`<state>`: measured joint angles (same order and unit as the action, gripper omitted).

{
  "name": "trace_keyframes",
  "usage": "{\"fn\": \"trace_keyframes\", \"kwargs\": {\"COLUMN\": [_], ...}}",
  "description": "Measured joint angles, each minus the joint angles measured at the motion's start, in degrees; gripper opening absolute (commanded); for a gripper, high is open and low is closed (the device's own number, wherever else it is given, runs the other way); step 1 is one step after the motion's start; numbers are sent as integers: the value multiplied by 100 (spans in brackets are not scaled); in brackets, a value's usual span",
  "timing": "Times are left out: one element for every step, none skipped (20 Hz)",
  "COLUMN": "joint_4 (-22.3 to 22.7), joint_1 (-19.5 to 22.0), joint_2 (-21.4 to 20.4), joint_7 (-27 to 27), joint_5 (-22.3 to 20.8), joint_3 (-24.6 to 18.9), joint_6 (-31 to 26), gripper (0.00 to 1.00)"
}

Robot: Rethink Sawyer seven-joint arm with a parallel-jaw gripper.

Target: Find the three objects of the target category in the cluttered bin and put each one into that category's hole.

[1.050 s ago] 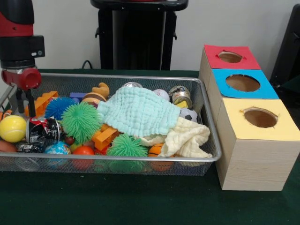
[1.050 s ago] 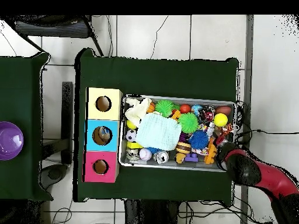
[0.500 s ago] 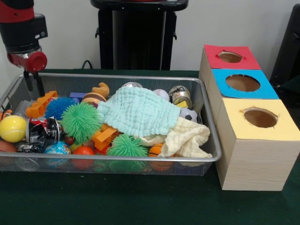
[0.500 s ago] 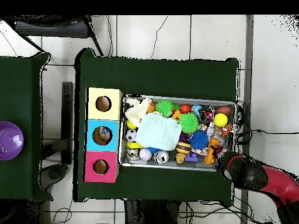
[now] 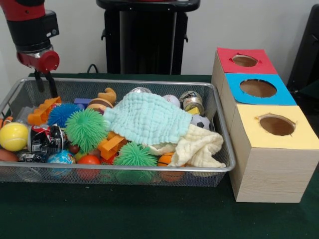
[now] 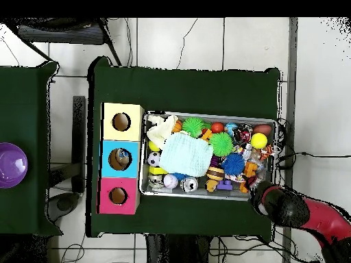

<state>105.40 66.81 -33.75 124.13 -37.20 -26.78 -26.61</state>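
Observation:
My gripper [image 5: 46,85] hangs open over the back left corner of the wire bin [image 5: 124,168], with nothing between its fingers. It is just above the orange blocks [image 5: 42,110]. In the overhead view only the arm's red and black wrist [image 6: 277,203] shows, at the bin's lower right corner [image 6: 264,192]. The bin holds a mint cloth [image 5: 144,118], a cream cloth [image 5: 199,147], two green spiky balls [image 5: 85,129], a blue spiky ball [image 5: 62,113], a yellow ball [image 5: 12,136], a dark can [image 5: 45,138] and two small cans [image 5: 192,102].
Three wooden boxes with round holes stand right of the bin: red-topped [image 5: 227,55], blue-topped [image 5: 284,97] and yellow-topped [image 5: 249,130]. A soccer ball [image 5: 200,121], a baseball [image 5: 171,100] and small orange balls [image 5: 88,160] lie among the clutter. A purple bowl [image 6: 10,164] sits on a side table.
The gripper has risen out of the bin's left end and moved toward the back rim and slightly right. It carries nothing. The bin's contents have not shifted.

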Motion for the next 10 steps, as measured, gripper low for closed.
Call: {"fn": "trace_keyframes", "kwargs": {"joint_4": [-1, -2, -1, -2, -2, -2, -3, -14, -25, -52], "joint_1": [-4, -6, -8, -10, -12, -24, -41, -74, -107, -158], "joint_2": [-1, -3, -4, -4, -4, -1, 4, 23, 42, 77], "joint_7": [0, 0, 0, 0, 0, 0, 0, 0, 0, 0], "joint_5": [-1, 0, -1, -2, -2, -1, -2, -4, -5, -26], "joint_3": [0, 0, 0, 1, 1, 3, 12, 31, 51, 82], "joint_6": [22, 56, 86, 106, 122, 167, 201, 247, 293, 353], "gripper": [100, 100, 100, 100, 100, 100, 100, 100, 100, 100]}}
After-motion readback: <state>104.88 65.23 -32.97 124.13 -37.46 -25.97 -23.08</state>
